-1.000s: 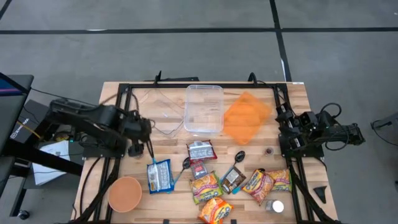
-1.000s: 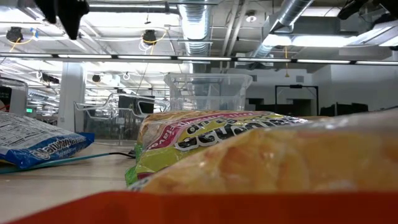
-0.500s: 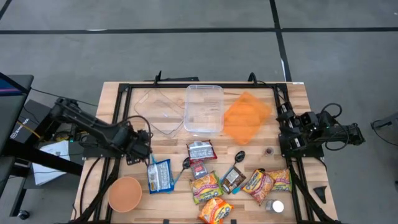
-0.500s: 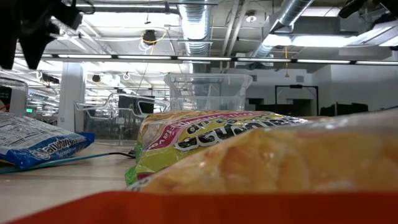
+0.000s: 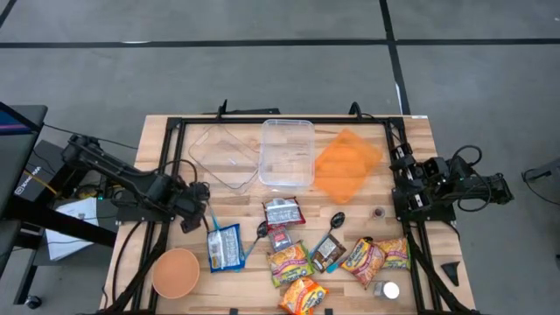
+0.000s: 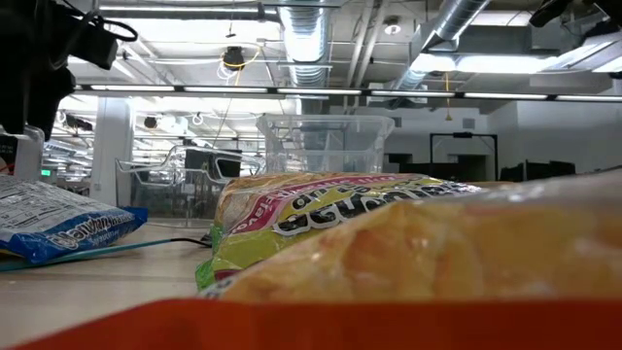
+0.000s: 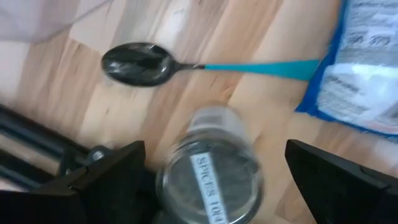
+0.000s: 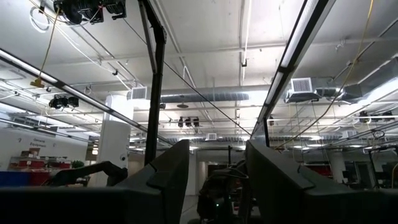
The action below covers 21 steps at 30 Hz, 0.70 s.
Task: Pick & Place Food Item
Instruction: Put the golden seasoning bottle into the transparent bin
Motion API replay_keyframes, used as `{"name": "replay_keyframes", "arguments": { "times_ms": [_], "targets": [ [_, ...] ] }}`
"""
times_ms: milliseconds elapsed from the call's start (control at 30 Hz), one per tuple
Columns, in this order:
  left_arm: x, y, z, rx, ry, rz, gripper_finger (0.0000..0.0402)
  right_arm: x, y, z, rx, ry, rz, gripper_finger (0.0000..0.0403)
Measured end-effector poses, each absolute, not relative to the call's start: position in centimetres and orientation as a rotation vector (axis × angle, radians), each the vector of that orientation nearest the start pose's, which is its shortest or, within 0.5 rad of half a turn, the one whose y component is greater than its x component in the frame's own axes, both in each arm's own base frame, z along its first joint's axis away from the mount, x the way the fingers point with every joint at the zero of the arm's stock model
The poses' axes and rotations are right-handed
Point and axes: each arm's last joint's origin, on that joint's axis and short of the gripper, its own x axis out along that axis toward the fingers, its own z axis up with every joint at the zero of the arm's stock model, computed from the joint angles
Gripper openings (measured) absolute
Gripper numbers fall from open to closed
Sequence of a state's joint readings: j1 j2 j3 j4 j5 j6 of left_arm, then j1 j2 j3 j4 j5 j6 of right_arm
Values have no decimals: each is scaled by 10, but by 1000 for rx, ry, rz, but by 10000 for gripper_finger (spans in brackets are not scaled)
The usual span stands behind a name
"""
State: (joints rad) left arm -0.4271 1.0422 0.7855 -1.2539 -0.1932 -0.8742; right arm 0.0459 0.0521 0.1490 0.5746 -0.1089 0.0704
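Left wrist view tells you most of it: the left gripper has its fingers spread wide with a spice jar sitting right between them, nothing clamped yet. So I'd guess the jar is the item being picked. It lies on the worktop near the left edge, next to a blue packet and a teal-handled spoon. To do this well I'd keep the jar centred between the fingers, go low enough to catch the body rather than the cap, and close slowly, since a round jar could roll or squirt out sideways. Also mind the spoon and the packet on the way up. For drop spots, the clear tub at the back edge looks empty, with a clear shallow tray beside it and an orange lid on its other side. The orange bowl at the front left corner looks empty too. The right gripper is parked by the right edge, fingers a bit apart, holding nothing.
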Motion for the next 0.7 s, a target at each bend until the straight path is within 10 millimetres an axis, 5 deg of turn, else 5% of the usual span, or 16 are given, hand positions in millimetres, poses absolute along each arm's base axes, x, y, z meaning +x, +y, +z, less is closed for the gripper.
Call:
{"name": "replay_keyframes", "arguments": {
  "times_ms": [700],
  "targets": [
    [146, -57, 217, -342, 1520, 497, 331, 70, 6, 261, 47, -665, 172, 154]
  ]
}}
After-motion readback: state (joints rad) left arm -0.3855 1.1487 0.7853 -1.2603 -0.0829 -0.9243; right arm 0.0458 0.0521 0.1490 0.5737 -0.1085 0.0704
